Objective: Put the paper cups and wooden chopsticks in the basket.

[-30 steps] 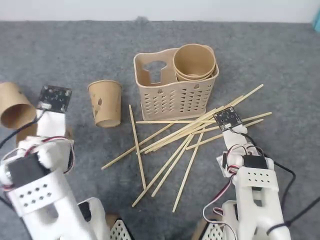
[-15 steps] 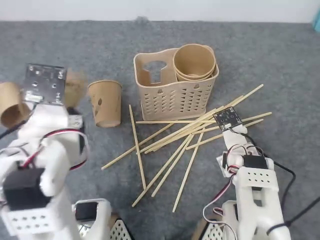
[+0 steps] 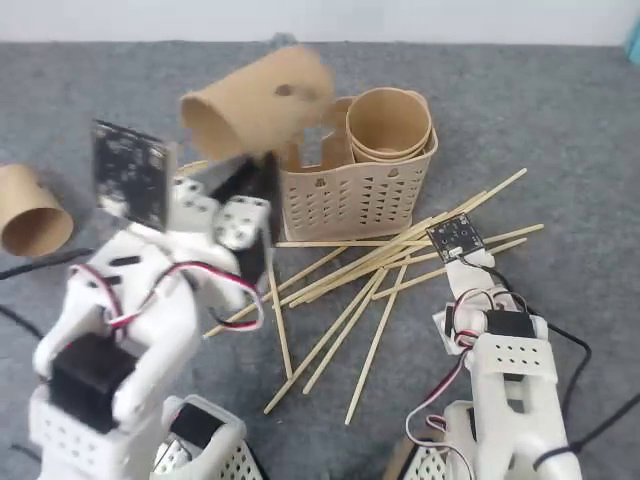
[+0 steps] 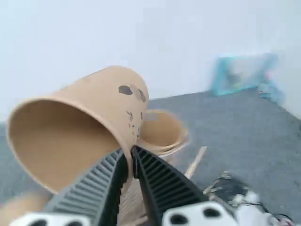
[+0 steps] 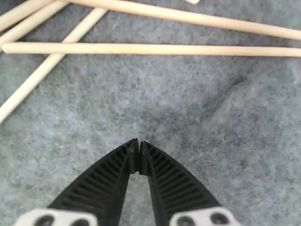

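Aloft, the left gripper [image 4: 132, 153] pinches a paper cup [image 4: 89, 127] by its wall between its jaws, holding it on its side above the left corner of the basket [image 3: 350, 200]. The right gripper [image 5: 139, 157] has its jaws pressed together, empty, low over the carpet [image 5: 211, 117] front-right of the basket, beside the scattered wooden chopsticks [image 3: 335, 290]. Stacked cups [image 3: 388, 122] sit inside the basket; another cup [image 3: 30, 212] lies well left of it.

Stacked brown paper cups [image 3: 388, 122] filled the beige perforated plastic basket's [image 3: 350, 205] right compartment — scattered wooden chopsticks [image 3: 350, 243] littered the grey carpet [image 3: 560, 130] before it.
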You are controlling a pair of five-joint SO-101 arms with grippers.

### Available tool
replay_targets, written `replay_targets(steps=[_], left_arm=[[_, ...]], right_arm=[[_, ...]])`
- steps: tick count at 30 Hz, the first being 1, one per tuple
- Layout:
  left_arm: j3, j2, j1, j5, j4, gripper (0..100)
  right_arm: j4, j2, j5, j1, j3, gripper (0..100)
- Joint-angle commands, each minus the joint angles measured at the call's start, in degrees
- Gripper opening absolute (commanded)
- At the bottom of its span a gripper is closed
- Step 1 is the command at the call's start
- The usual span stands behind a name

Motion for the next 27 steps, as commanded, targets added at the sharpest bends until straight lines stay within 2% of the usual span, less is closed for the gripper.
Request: replay_targets(steps=[1,4,11,21,27], left_arm=[[-2.3,4.6,2.5,-1.8,-6.8,1],[-3.9,11.3,2.5,-1.8,-8.8,1],[-12.5,25.3,2.9,-1.8,-7.8,1],[-25.5,37.2,3.0,-2.3,4.2,1],[-29.9,41.7,3.6,-3.2,6.6,1]], right_arm=[[0.1,-1.5,0.6,-0.7,-0.4,0.8],[0.0,-1.5,0.6,-0.7,-0.4,0.8],[-0.1,-1.5,0.6,-0.7,-0.4,0.8],[-0.2,-1.5,0.6,-2.3,-0.4,0.8],[-0.2,-1.5,0.6,-2.3,-0.4,0.8]])
